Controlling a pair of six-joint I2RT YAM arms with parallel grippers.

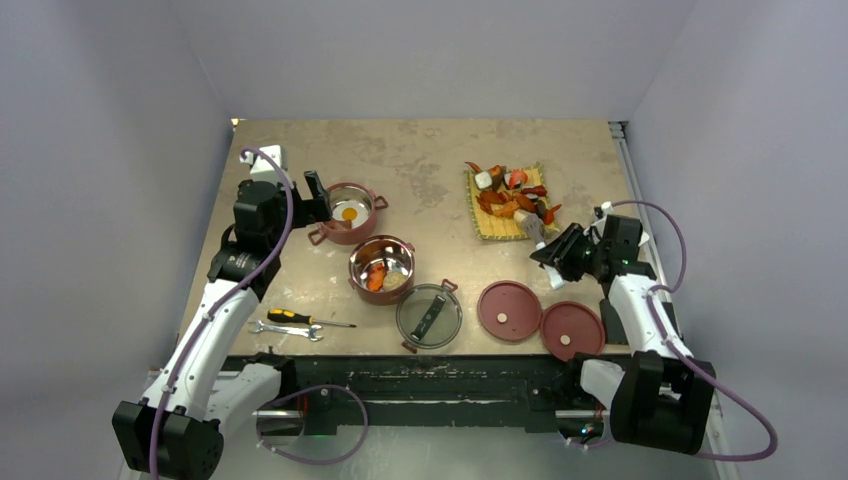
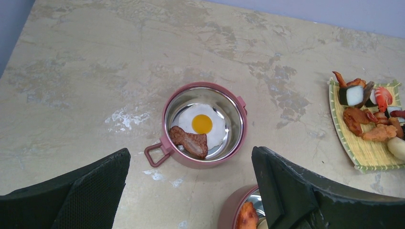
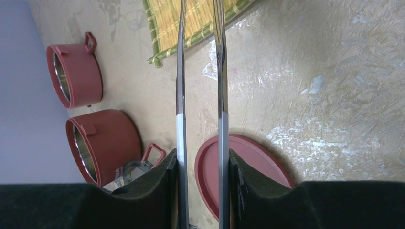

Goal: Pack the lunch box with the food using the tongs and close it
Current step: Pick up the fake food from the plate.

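Note:
The lunch box stands apart in pieces. The far bowl (image 1: 327, 228) (image 2: 242, 119) holds a fried egg (image 2: 203, 125) and a brown chunk (image 2: 190, 141). The near bowl (image 1: 400, 246) holds orange pieces. Two red disc lids (image 1: 509, 311) (image 1: 572, 330) and the see-through top lid (image 1: 429, 316) lie near the front edge. More food (image 1: 508, 195) is piled on the yellow mat. My left gripper (image 2: 191, 157) hangs open just left of the far bowl, holding nothing. My right gripper (image 3: 201, 157) is shut on the tongs (image 3: 180, 71), whose two arms stay slightly apart and point toward the mat (image 3: 200, 19).
A black-and-orange screwdriver (image 1: 300, 319) and a small silver wrench (image 1: 285, 329) lie front left. The white block (image 1: 268, 160) at the back left is part of my left arm. The table's right edge runs close behind my right gripper (image 1: 560, 250).

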